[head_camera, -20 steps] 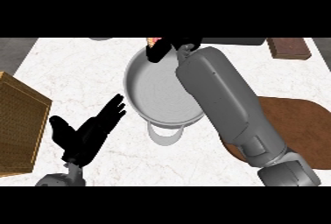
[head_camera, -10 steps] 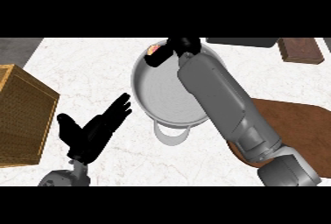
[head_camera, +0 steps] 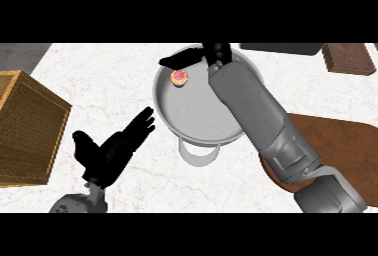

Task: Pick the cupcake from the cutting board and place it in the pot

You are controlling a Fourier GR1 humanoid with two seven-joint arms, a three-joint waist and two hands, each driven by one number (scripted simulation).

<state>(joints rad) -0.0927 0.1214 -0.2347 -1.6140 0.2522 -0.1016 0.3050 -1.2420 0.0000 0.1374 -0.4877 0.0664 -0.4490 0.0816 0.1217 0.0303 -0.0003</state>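
The cupcake (head_camera: 179, 76), pink on top with a tan base, lies inside the grey pot (head_camera: 199, 117) near its far left wall. My right hand (head_camera: 212, 53) hovers over the pot's far rim. Its fingers stretch out to the left just above the cupcake, with a small gap between them and it, so the hand is open. The right forearm crosses the pot from the lower right and hides the pot's right side. The brown cutting board (head_camera: 336, 142) lies to the right, partly under that arm. At the lower left my left hand (head_camera: 107, 152) rests open, fingers up.
A wicker basket (head_camera: 22, 130) stands at the left edge. A brown block (head_camera: 347, 57) and a dark flat object (head_camera: 284, 48) sit at the back right. The pot's handle (head_camera: 199, 154) points toward me.
The right hand has opened and the cupcake, earlier between its fingers, now lies apart from them inside the pot. The left hand has kept its pose.
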